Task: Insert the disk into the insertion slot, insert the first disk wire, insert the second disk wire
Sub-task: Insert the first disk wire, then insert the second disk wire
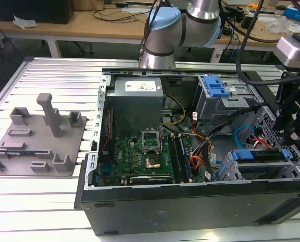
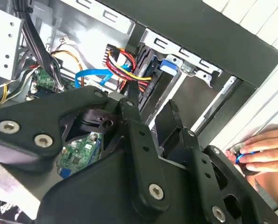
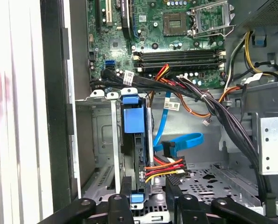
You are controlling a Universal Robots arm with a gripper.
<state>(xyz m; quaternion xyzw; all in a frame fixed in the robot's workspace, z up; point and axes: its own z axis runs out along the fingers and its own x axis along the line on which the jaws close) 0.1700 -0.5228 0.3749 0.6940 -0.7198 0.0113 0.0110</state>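
Blue-framed disk (image 3: pixel 132 119) sits edge-on in grey insertion slot (image 3: pixel 103 140).

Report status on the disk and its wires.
Gripper open, just above the disk. Disk sits in the insertion slot. Beside it the first disk wire and the second disk wire, connection unclear. A person's hand outside the case.

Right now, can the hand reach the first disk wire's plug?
Probably yes: the hand hangs open right by the first disk wire, nothing between them, though the second disk wire loops close by.
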